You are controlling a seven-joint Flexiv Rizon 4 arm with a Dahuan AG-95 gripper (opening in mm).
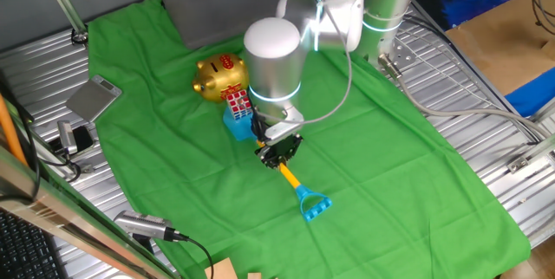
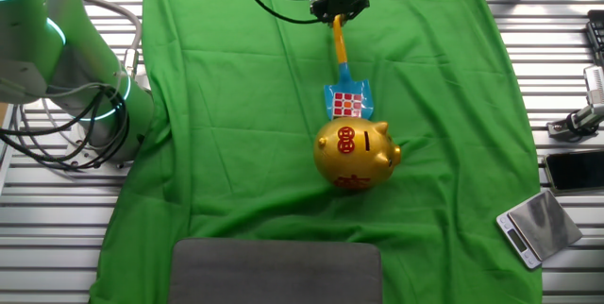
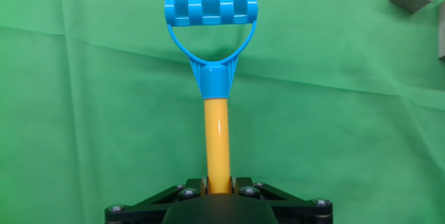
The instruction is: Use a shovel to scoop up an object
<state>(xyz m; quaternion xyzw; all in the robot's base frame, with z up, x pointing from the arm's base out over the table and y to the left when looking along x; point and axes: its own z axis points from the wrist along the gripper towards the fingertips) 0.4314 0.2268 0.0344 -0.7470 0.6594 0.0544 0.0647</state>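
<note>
The claw (image 1: 277, 152) is clenched on the yellow shaft of the shovel (image 1: 290, 176), gripping it about midway; the hand view shows the shaft rising from between the black fingers (image 3: 182, 193) to the blue D-shaped handle (image 3: 211, 12), which the arm partly screens elsewhere. Both fixed views show the light blue blade (image 2: 350, 105) lying flat on the green cloth (image 2: 236, 134), with the multicoloured cube (image 2: 347, 105) sitting on it. Just beyond, touching or nearly touching the blade's tip, stands a gold piggy bank (image 2: 356, 154) bearing red marks too small to read. A grey scale (image 2: 539, 226) rests on the slatted bench (image 2: 566, 77).
</note>
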